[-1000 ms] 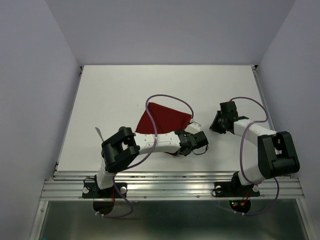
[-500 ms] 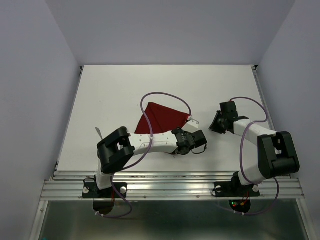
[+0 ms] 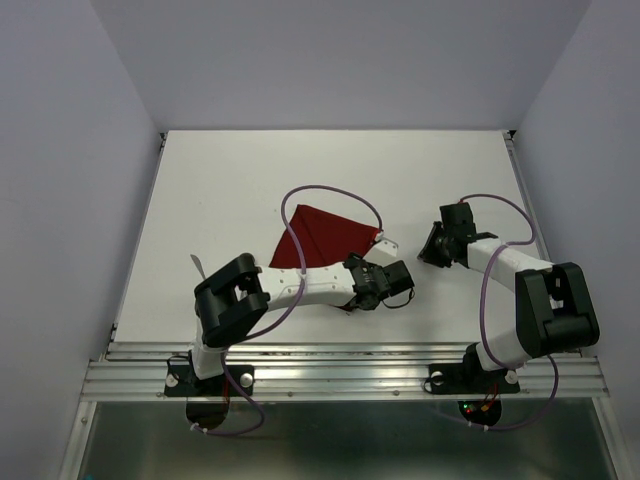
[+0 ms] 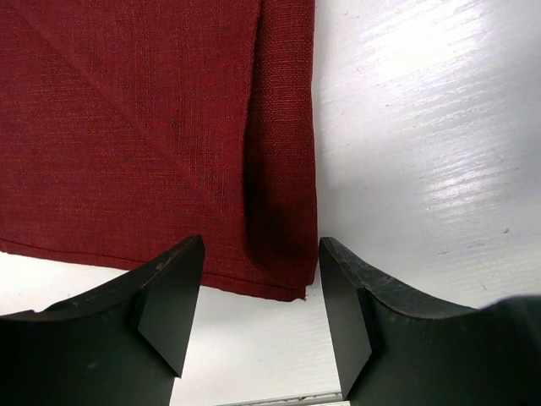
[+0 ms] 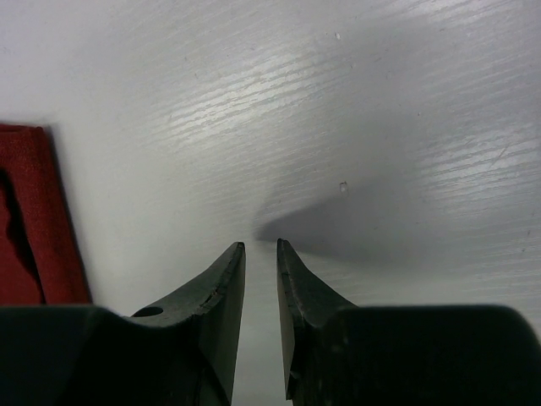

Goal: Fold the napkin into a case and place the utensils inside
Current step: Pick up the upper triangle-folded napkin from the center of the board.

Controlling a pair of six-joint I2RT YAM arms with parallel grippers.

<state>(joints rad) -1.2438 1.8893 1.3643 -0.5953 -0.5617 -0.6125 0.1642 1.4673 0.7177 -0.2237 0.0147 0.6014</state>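
Note:
The maroon napkin (image 3: 330,235) lies folded at the table's middle, and in the left wrist view its surface (image 4: 144,127) shows a diagonal crease and a folded-over strip along its right edge. My left gripper (image 4: 260,254) is open at the napkin's near corner, with the corner of the cloth between the jaws. From above, that gripper (image 3: 368,268) sits at the napkin's near right edge. My right gripper (image 5: 259,245) hovers over bare table to the right (image 3: 428,250), its jaws a narrow gap apart and holding nothing. One slim silver utensil (image 3: 197,265) pokes out beside the left arm's elbow.
The left arm lies across the napkin's near edge and hides it from above. A purple cable (image 3: 330,195) loops over the cloth. The napkin's right edge (image 5: 34,220) shows at the left of the right wrist view. Grey walls enclose the white table (image 3: 230,170).
The left gripper's jaws have spread wider at the napkin's corner. A second ago the left arm sat slightly further right. The right arm has not moved.

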